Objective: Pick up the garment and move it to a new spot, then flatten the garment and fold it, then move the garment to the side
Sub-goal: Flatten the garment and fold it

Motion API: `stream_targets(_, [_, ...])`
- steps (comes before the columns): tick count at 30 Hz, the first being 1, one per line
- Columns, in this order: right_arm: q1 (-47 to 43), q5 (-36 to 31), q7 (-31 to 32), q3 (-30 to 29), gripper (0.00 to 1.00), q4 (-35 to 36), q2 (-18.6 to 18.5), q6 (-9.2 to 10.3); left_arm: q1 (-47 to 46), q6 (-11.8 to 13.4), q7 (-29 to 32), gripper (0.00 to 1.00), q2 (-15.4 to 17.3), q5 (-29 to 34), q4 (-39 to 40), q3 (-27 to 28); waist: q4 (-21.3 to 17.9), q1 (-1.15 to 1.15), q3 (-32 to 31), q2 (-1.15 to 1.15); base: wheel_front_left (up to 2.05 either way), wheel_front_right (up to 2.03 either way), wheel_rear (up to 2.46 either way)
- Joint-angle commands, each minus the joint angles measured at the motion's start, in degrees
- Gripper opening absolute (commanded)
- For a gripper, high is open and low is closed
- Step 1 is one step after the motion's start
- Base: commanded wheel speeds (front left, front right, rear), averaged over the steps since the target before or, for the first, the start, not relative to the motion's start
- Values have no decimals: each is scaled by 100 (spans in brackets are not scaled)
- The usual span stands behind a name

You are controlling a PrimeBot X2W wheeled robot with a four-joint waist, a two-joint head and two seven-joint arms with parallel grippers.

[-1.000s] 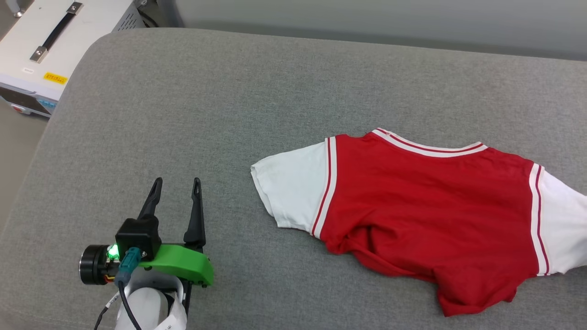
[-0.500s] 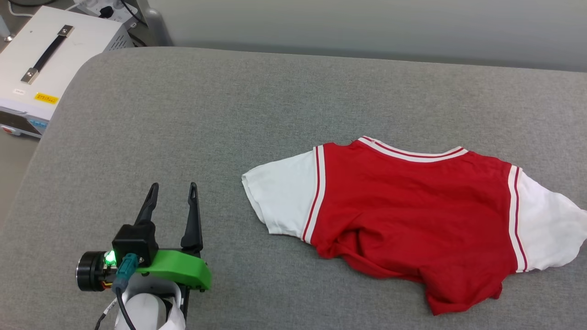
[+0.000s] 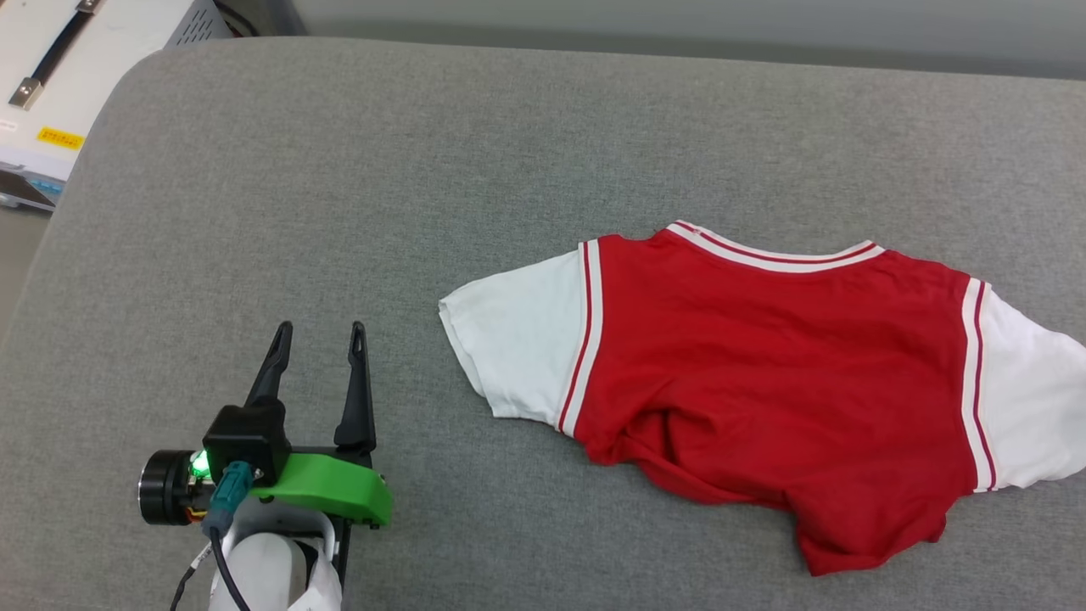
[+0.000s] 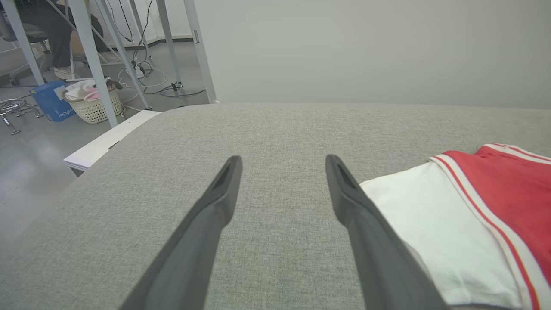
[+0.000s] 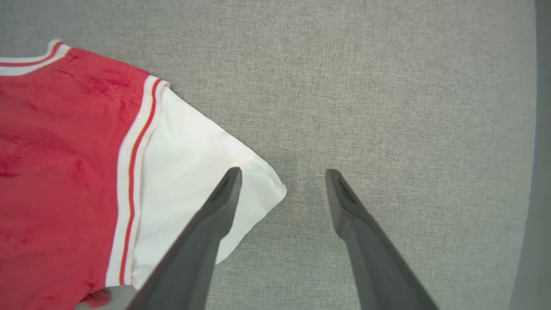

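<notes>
Spreading under everything is the grey fabric worktop point(image 3: 339, 170), and the garment point(image 3: 764, 356) lies on it, collar pointing away from the robot. Its long axis runs sleeve to sleeve, across the robot's front. The side turned up is plain red, so I cannot tell whether this is the front or the back. The body looks fairly flat near the collar, but the lower hem point(image 3: 848, 535) is rumpled and partly tucked under itself, which hides the true outline there.

Off the garment's left sleeve point(image 3: 517, 339), with bare worktop between, sits the left gripper point(image 3: 321, 329). Its jaws are apart and empty, and its fingers point the same way as the collar rather than toward the cloth. At the garment's other end, the right gripper point(image 5: 283, 172) hangs above the tip of the right sleeve point(image 5: 193, 150), jaws spread with nothing between them. One finger crosses in front of the sleeve's corner, but it does not touch the cloth.

By my reading the right arm is the nearer one, and the left must travel sideways along the garment's long axis to reach its sleeve. In the head view, the right sleeve's end is cut off by the frame edge. Beyond the worktop's rounded corner, farthest from the garment, a white box point(image 3: 42, 85) is only partly in view.
</notes>
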State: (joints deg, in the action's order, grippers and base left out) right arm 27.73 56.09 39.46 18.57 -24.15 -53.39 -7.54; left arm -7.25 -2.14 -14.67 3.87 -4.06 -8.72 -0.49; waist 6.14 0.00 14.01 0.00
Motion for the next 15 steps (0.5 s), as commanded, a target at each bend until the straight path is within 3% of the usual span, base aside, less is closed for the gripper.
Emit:
stream_targets(1, [95,-75,138,-34,100,-41,57,5,-123,-37,-33,100,-29,63,13,-20,59,0,137,0,0,0,0])
stream_targets(8, [44,-579,386,-273,100,-475,629,5,-307,-60,-33,100,-57,69,35,-93,212,0,419,0,0,0,0])
stream_targets(15, [-276,-1014,411,-117,100,-978,934,5,-359,-64,-33,100,-69,79,16,-107,281,0,487,0,0,0,0])
